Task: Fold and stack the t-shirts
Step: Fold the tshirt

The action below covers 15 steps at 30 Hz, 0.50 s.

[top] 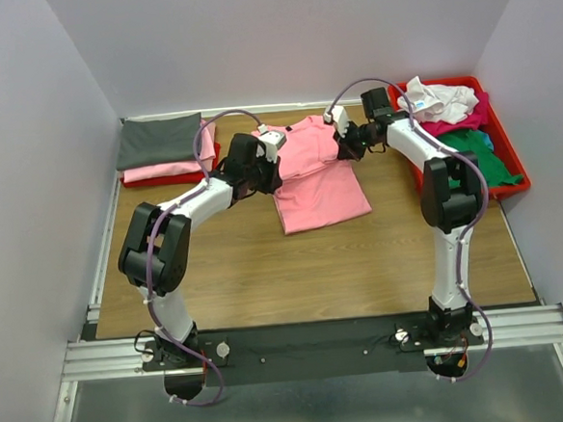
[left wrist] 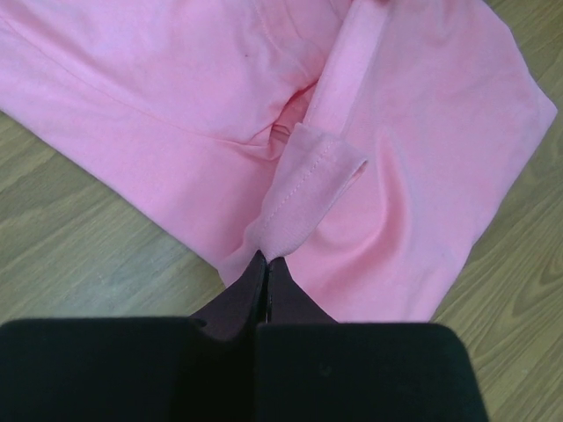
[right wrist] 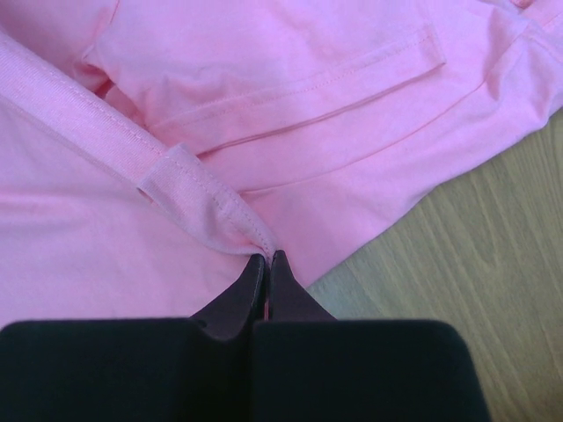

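Note:
A light pink t-shirt [top: 320, 181] lies on the wooden table at the middle back, its upper part lifted. My left gripper [top: 271, 170] is shut on the shirt's left edge; in the left wrist view the jaws [left wrist: 266, 258] pinch a hemmed fold of pink cloth [left wrist: 299, 198]. My right gripper [top: 343, 149] is shut on the shirt's right edge; in the right wrist view the jaws [right wrist: 266, 257] pinch a pink hem [right wrist: 207, 204]. A taut pink band runs between the two grips. No neck tag shows.
A folded stack, dark grey t-shirt [top: 159, 140] over a pink one [top: 167, 169], sits on a red tray at the back left. A red tray [top: 506, 160] at the back right holds white [top: 440, 100], magenta [top: 461, 119] and green [top: 479, 155] shirts. Grey walls enclose the table.

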{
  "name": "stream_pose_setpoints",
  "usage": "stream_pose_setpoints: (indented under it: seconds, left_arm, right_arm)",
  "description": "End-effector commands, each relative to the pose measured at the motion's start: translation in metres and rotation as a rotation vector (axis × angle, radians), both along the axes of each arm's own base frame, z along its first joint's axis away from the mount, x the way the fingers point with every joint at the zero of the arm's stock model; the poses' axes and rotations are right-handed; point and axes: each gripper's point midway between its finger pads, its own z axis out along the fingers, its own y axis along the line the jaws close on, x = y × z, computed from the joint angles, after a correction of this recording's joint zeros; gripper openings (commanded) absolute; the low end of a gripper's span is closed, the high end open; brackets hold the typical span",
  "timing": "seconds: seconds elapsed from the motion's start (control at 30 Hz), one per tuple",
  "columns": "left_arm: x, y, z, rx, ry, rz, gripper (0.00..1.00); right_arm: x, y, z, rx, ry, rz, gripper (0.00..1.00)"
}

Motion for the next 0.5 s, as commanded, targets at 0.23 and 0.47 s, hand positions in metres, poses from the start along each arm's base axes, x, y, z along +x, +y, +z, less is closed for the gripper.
stream_pose_setpoints:
  seconds: [0.23,0.47]
  left_arm:
    - [0.011,0.012,-0.011,0.032,0.027,0.034,0.0]
    - [0.028,0.014,-0.019,0.06,0.032,0.039,0.0]
  right_arm:
    - [0.024,0.005,-0.008,-0.027,-0.026,-0.049,0.0]
    - [0.026,0.003,-0.012,-0.038,-0.022,-0.065,0.01]
